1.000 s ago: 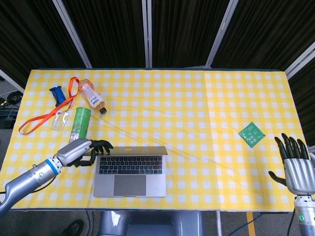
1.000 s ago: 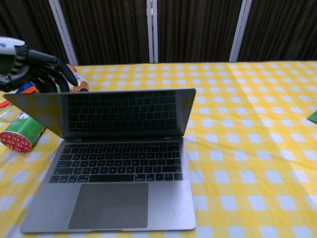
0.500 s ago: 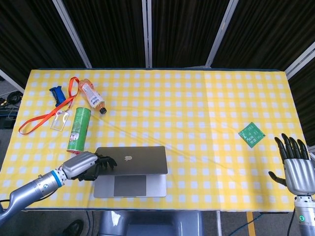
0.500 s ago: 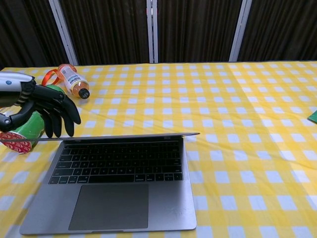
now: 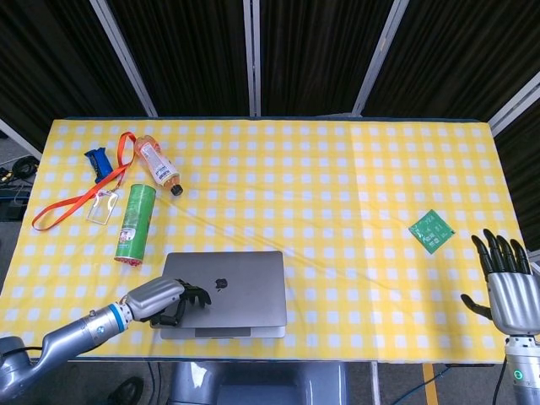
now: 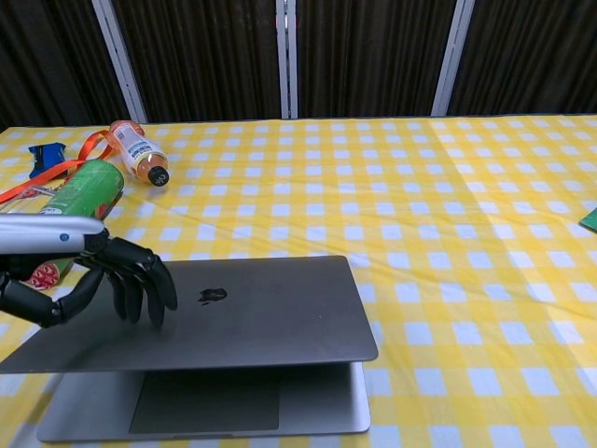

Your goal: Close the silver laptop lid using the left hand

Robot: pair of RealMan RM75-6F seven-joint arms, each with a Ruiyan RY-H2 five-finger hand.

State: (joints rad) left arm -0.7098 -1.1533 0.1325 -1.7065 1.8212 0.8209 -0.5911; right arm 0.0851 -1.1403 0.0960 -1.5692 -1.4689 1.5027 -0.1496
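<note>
The silver laptop (image 5: 229, 287) (image 6: 247, 313) lies near the table's front edge, its lid tilted low over the base with a gap left at the front. My left hand (image 5: 169, 299) (image 6: 117, 275) rests on the lid's left part, fingers pressing down on the outer surface. The keyboard is hidden; only a strip of the base and trackpad (image 6: 205, 401) shows under the lid. My right hand (image 5: 506, 287) stays at the front right, clear of the laptop, fingers spread and holding nothing.
A green can (image 5: 135, 224) (image 6: 75, 191) lies on its side left of the laptop. Behind it are an orange bottle (image 5: 159, 166) (image 6: 138, 152), an orange lanyard with a badge (image 5: 80, 198) and a blue item (image 5: 97, 159). A green card (image 5: 431, 230) lies at the right.
The lid has swung down from upright to nearly flat over the base. My left hand followed it forward and down, staying on the lid's back. The right hand has not moved.
</note>
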